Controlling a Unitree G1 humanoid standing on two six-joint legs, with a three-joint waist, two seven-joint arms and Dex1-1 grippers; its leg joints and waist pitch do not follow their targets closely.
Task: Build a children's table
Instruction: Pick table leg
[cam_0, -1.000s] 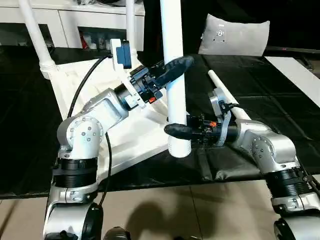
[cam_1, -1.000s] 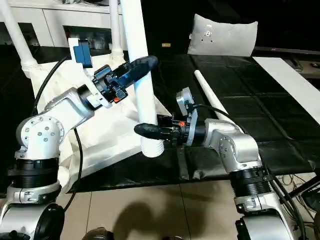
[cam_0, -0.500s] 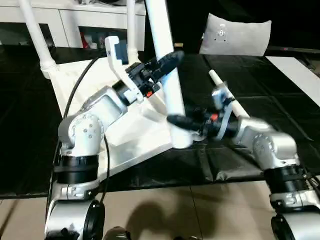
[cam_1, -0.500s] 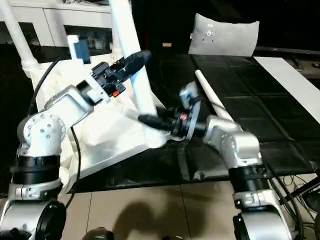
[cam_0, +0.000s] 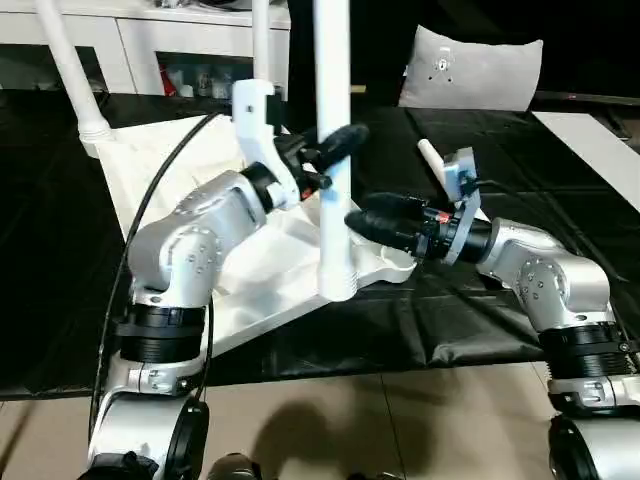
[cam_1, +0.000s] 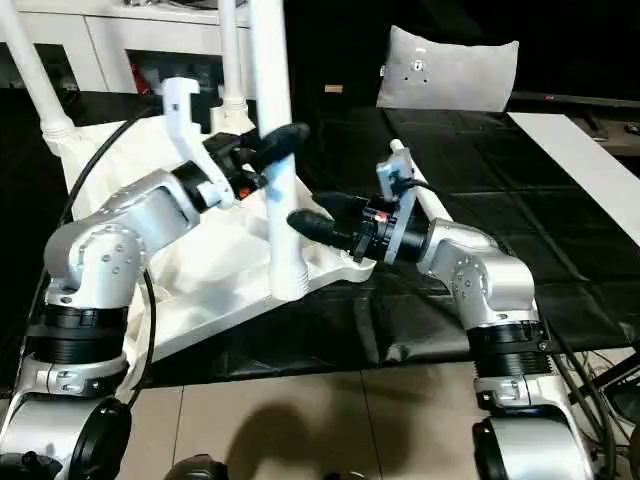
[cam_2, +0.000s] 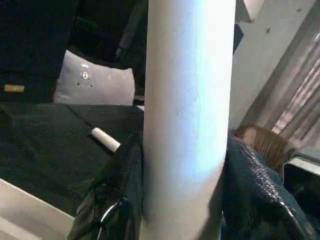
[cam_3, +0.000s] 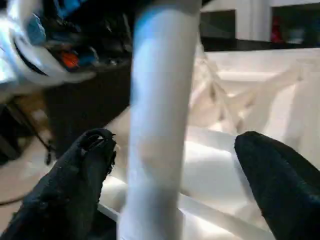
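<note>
Table leg (cam_0: 333, 150) upright in left tool (cam_0: 335, 145), clamped mid-shaft, threaded end over near corner socket of upturned top (cam_0: 200, 160). Right tool (cam_0: 362, 218) fingers apart, beside leg. Keep leg plumb, centre it, then press down.

smooth glossy white plastic leg (cam_0: 332, 150), matt black mat (cam_0: 560, 180)

A black quilted mat (cam_0: 560, 190) covers the work table above beige floor tiles (cam_0: 400, 420). Beyond the mat, a white pillow (cam_0: 470, 72) (propped upright) and white cabinets (cam_0: 150, 45) stand.
</note>
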